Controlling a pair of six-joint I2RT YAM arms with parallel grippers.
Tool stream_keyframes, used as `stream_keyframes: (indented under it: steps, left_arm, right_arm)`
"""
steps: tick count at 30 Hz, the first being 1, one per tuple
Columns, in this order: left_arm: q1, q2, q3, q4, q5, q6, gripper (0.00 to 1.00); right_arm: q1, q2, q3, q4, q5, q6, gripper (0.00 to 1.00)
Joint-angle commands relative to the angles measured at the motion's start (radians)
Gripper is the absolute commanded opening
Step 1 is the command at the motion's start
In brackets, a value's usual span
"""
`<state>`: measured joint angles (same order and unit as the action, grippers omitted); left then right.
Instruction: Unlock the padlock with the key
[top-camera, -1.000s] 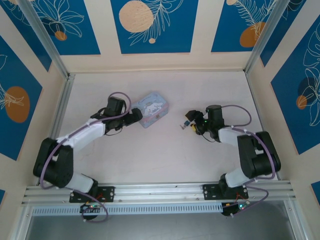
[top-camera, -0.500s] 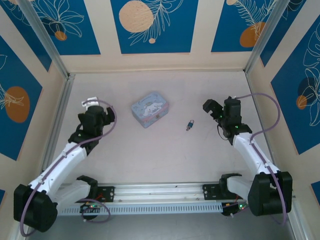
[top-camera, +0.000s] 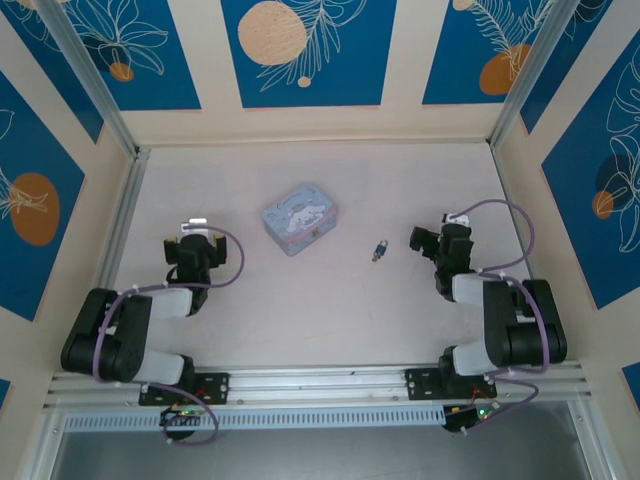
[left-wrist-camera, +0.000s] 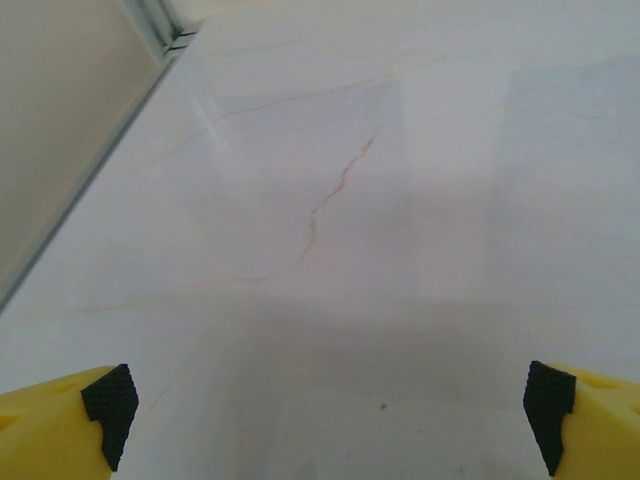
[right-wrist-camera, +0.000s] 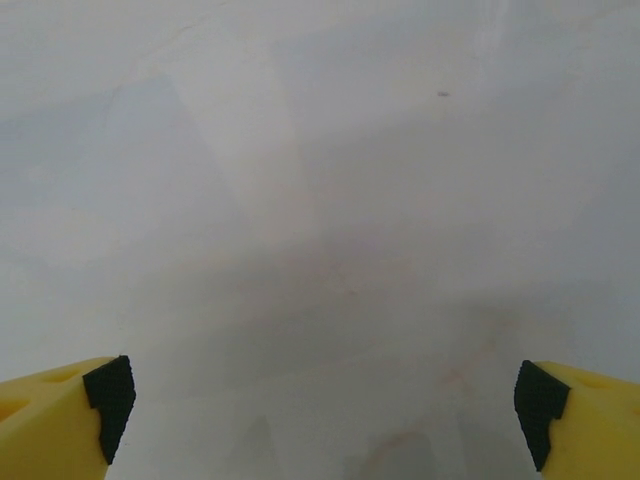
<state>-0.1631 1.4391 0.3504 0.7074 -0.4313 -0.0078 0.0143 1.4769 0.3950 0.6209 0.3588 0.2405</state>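
Observation:
The tiny dark padlock (top-camera: 380, 250) lies alone on the pale table (top-camera: 330, 300), right of centre. The key is too small to tell apart from it in the top view. My left gripper (top-camera: 192, 238) is folded back at the left, far from the padlock. In the left wrist view the left gripper (left-wrist-camera: 330, 415) is open, with bare table between its yellow fingers (left-wrist-camera: 60, 425). My right gripper (top-camera: 432, 240) sits a short way right of the padlock. In the right wrist view the right gripper (right-wrist-camera: 325, 410) is also open and holds nothing, its black pads (right-wrist-camera: 110, 395) far apart.
A pale blue cartoon-printed tin (top-camera: 299, 218) stands left of the padlock, towards the back. Patterned walls and metal posts (top-camera: 120, 215) enclose the table on three sides. A metal rail (top-camera: 320, 385) with both arm bases runs along the near edge.
Both arms have drawn back towards their bases, the left away from the tin and the right away from the padlock. The right gripper opened fully and the padlock stays on the table.

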Motion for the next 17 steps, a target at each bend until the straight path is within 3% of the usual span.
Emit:
stream_keyframes:
  steps: [1,2,3,6,17]
  left_arm:
    - [0.038,0.125,0.018,0.243,0.169,0.045,1.00]
    - [0.057,0.112,0.038,0.178,0.214,0.031,1.00]
    - [0.085,0.090,0.043,0.124,0.268,0.013,1.00]
    - [0.086,0.101,0.036,0.157,0.265,0.019,1.00]
    - [0.086,0.099,0.038,0.151,0.263,0.020,1.00]
  right_arm:
    - [0.007,0.063,0.000,0.256,-0.174,-0.127,1.00]
    - [-0.015,0.037,0.017,0.170,-0.209,-0.112,0.99]
    - [-0.016,0.065,-0.007,0.277,-0.214,-0.109,0.99]
    - [0.012,0.050,0.008,0.223,-0.158,-0.129,0.99]
    - [-0.001,0.044,0.006,0.215,-0.210,-0.133,0.99]
